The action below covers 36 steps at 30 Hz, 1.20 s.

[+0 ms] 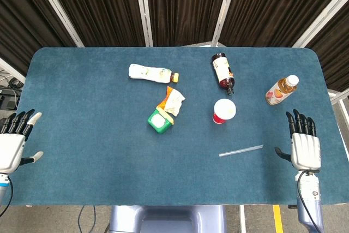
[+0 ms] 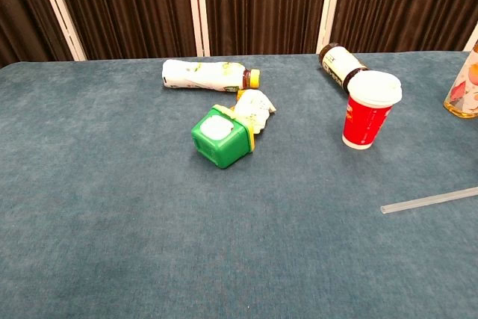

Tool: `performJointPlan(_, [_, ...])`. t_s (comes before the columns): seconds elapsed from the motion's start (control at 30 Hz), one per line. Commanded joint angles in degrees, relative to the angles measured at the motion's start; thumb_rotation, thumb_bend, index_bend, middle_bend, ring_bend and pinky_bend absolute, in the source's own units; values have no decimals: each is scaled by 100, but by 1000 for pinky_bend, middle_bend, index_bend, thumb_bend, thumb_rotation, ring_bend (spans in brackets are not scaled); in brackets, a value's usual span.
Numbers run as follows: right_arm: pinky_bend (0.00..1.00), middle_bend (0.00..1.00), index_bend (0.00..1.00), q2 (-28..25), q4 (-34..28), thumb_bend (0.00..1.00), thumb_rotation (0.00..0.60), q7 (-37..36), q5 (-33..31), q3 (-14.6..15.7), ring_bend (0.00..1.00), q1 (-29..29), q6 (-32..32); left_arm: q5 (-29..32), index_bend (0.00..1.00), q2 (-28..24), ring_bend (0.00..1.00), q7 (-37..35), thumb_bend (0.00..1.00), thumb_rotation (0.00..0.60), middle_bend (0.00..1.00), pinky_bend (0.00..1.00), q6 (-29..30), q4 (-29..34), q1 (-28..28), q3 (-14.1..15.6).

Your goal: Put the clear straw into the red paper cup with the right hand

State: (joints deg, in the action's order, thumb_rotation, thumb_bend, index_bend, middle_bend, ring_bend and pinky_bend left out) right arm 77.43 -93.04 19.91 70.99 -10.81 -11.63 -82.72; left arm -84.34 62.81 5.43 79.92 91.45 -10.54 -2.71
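Note:
The clear straw (image 1: 241, 150) (image 2: 429, 201) lies flat on the blue table, right of centre and near the front. Behind it stands the red paper cup (image 1: 223, 111) (image 2: 368, 110), upright with a white lid. My right hand (image 1: 304, 140) hovers at the table's right front, palm down, fingers spread, holding nothing, a short way right of the straw. At the left edge, my left hand (image 1: 15, 141) is likewise spread and empty. Neither hand shows in the chest view.
A dark bottle (image 1: 222, 72) lies behind the cup. An orange drink bottle (image 1: 282, 90) stands at the right. A white bottle (image 1: 152, 73), a crumpled wrapper (image 1: 172, 101) and a green box (image 1: 159, 119) lie mid-table.

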Motion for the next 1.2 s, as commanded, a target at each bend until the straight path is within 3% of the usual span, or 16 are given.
performJointPlan(0.03, [0,0,38,-4,-2,135,600,-1,1,2,0,4,-4,-6,0,-3,0,1,50,600,0,0,2,2,1,3])
performJointPlan(1.07, [0,0,38,-75,-170,137,600,-58,198,108,0,-2,33,-14,0,4,0,-13,49,600,0,0,13,-12,10,4])
performJointPlan(1.2, [0,0,100,-110,-220,139,600,-73,234,142,0,-3,65,-9,0,5,0,3,48,600,0,0,13,-4,9,1])
